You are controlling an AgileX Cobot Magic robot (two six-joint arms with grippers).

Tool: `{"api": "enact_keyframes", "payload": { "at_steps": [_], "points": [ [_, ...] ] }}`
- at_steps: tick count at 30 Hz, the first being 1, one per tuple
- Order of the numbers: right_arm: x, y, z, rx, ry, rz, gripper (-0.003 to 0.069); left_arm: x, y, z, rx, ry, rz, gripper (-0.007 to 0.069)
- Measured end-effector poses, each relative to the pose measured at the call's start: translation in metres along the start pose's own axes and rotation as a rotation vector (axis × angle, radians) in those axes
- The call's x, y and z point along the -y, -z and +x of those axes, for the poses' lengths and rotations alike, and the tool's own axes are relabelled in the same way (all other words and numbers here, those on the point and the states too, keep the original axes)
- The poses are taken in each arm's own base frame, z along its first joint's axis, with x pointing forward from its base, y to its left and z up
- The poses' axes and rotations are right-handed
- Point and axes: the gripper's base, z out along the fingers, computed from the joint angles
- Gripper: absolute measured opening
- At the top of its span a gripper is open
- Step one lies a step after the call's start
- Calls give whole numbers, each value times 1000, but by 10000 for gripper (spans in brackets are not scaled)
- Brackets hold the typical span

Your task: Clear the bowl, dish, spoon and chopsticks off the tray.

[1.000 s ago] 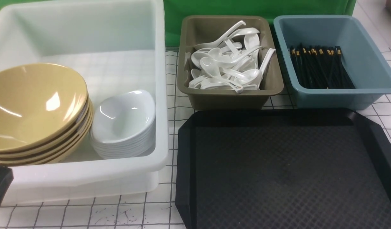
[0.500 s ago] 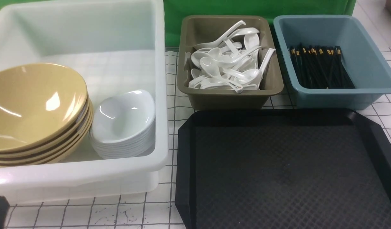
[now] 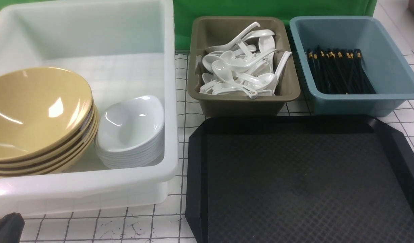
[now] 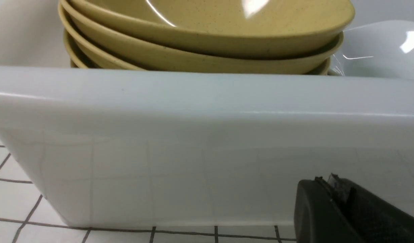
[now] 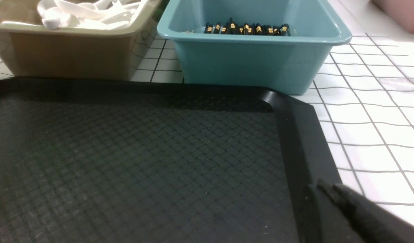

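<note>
Beyond the left hand (image 4: 331, 184), yellow bowls (image 3: 41, 111), stacked, seemingly untouched

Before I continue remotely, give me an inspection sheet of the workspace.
Surface: white grid-patterned cloth, marked near the white plastic bin.
Job's things: black rectangular plastic tray, nothing seen on its visible part; stacked glossy yellow bowls and white dishes in white bin; white spoons in brown bin; black gold-banded chopsticks in blue bin.
Clutter: nothing seen.
Claws: left shut, empty.
Cables: nothing seen.
Surroundings: green backdrop.
</note>
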Motion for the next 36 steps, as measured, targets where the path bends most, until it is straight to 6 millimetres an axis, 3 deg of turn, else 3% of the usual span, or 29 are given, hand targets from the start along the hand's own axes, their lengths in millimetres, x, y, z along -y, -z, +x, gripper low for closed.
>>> {"api": "enact_keyframes", "payload": {
  "at_steps": [36],
  "points": [
    [0,0,0,0,0,0,112,0,0,0,3,-2,0,-13]
  ]
}}
